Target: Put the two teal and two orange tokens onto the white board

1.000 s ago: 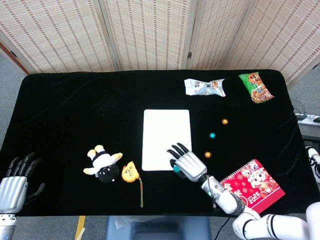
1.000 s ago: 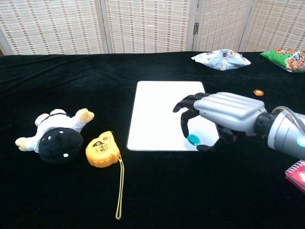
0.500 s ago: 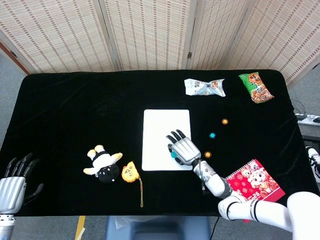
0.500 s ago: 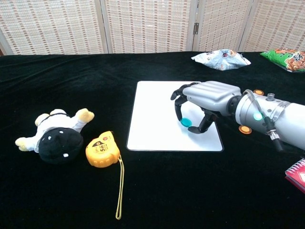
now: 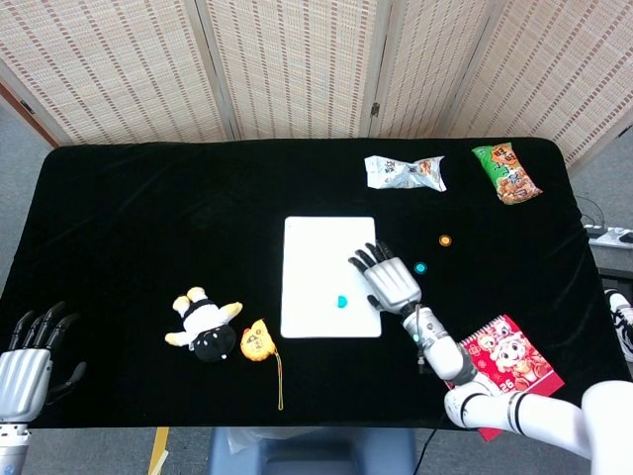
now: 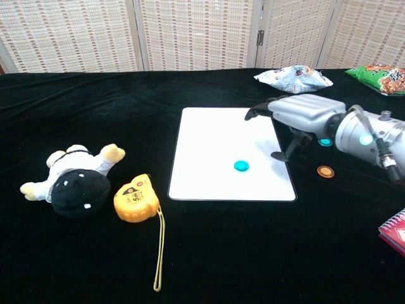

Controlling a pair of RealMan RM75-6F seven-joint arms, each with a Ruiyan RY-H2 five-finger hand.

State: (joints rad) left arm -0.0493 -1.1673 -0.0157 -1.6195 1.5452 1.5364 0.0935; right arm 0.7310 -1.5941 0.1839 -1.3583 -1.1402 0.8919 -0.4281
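One teal token (image 6: pixel 241 166) now lies released on the white board (image 6: pixel 209 133) — the right hand (image 6: pixel 302 114), fingers spread and empty, has moved away; three tokens seemingly remain off it.

My right hand (image 6: pixel 304 117) looks like brushed silver metal, its fingers (image 5: pixel 364 259) matt black; the bench (image 5: pixel 148 218) wears matt black cloth; the white board (image 6: pixel 209 152) is smooth.
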